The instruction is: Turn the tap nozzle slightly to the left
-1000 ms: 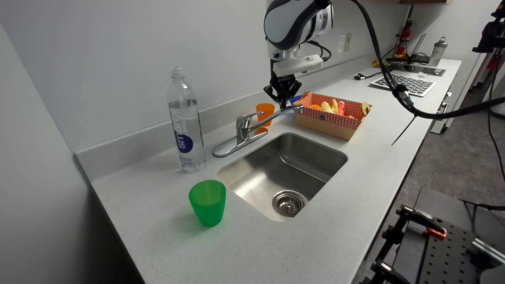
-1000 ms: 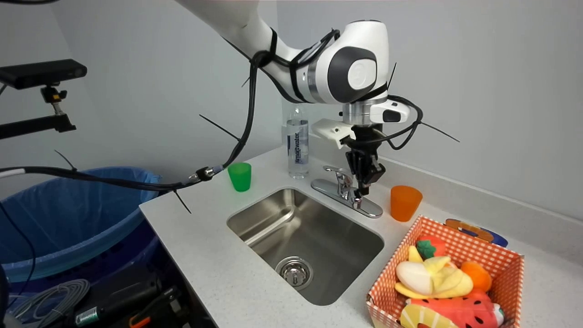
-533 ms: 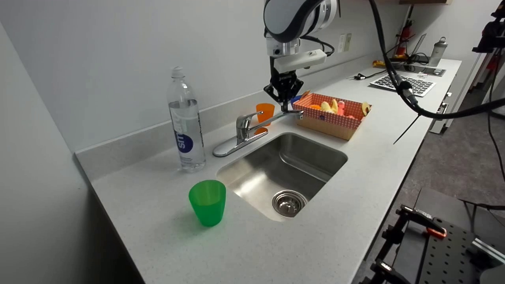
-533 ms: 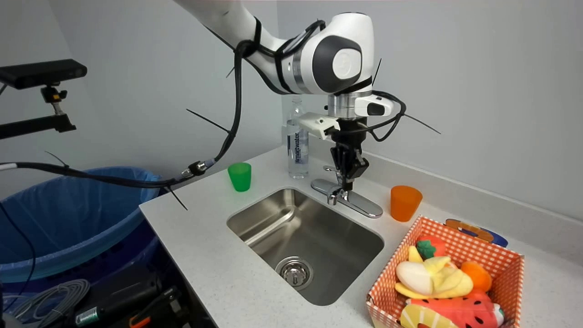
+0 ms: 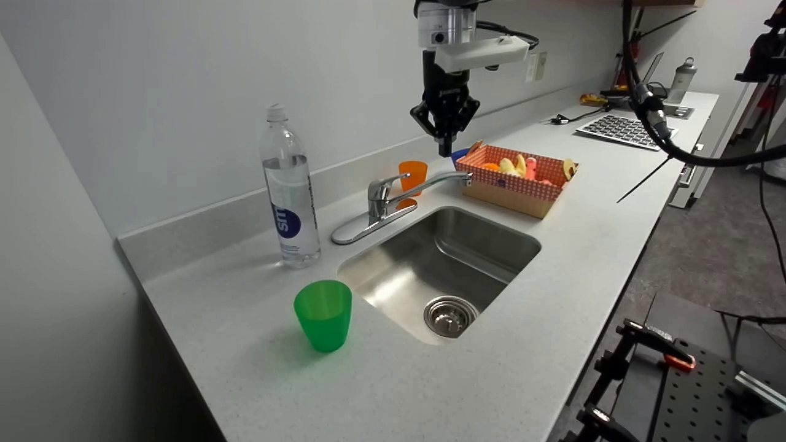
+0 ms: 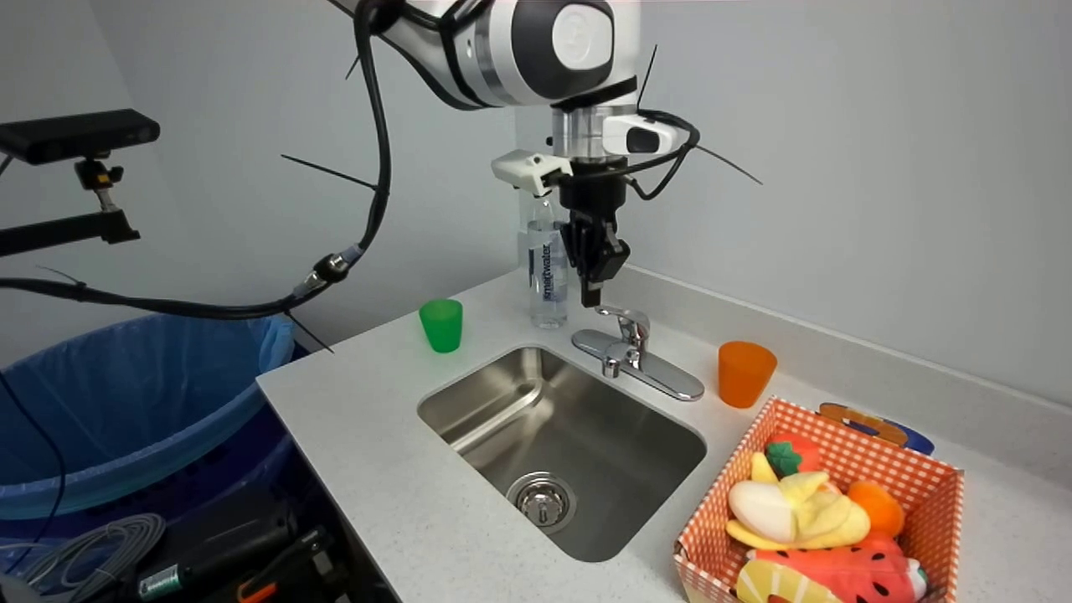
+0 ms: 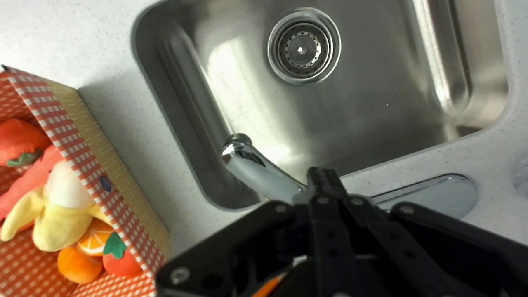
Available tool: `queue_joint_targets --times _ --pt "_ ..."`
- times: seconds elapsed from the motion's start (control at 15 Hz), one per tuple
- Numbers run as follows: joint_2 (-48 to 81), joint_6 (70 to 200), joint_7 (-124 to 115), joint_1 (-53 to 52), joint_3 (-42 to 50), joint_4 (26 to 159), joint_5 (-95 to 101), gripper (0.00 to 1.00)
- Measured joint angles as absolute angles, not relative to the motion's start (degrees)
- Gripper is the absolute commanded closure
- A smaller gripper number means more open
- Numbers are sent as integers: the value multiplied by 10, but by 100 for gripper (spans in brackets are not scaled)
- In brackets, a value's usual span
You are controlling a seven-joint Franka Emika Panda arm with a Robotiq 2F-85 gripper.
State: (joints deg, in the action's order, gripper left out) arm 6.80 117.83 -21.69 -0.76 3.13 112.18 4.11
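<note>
A bottle (image 5: 290,195) and a green cup (image 5: 323,317) stood beside the sink (image 6: 615,477); toys (image 6: 796,507) lay in a basket (image 6: 921,483) near an orange cup (image 6: 745,375).

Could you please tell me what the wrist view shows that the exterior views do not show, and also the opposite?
Only the wrist view: the small holes in the drain, clear enough to make out.

Only the exterior views: the green cup, in both of them, and the blue-lined bin, in an exterior view.

Shared: the tap nozzle, the sink with its drain, the checked basket with toys, and the closed tool.
</note>
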Motion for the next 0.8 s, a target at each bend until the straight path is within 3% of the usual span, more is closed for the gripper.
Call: queue_joint_targets --times 0.8 --pt "95 1206 -292 31 80 1121 44 100"
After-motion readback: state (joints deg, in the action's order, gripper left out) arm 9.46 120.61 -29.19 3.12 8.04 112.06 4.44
